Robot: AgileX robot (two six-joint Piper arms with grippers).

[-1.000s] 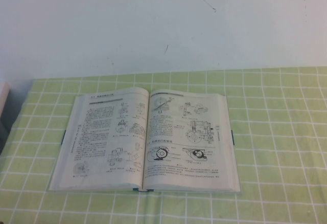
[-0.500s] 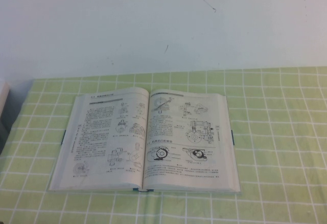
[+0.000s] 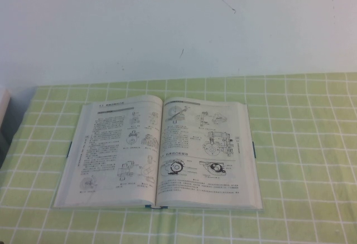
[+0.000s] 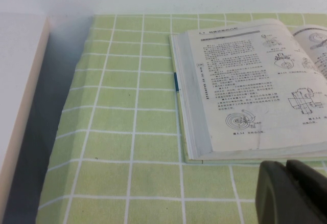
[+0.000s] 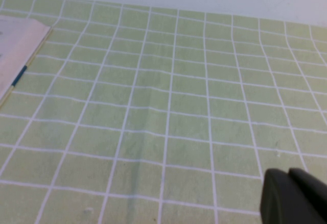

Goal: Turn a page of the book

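The book (image 3: 159, 152) lies open and flat on the green checked tablecloth, white pages of black text and mechanical drawings, teal cover edges showing. Its right-hand page (image 3: 206, 152) lies flat. The book's left half shows in the left wrist view (image 4: 250, 91); a corner of it shows in the right wrist view (image 5: 18, 50). My left gripper (image 4: 286, 175) is shut and empty, just off the book's near left corner. My right gripper (image 5: 288, 180) is shut and empty, over bare cloth to the right of the book. Neither arm shows in the high view.
The green checked tablecloth (image 3: 301, 144) covers the table up to a white wall (image 3: 178, 27). A white panel (image 4: 20, 91) stands past the table's left edge, with a dark gap beside it.
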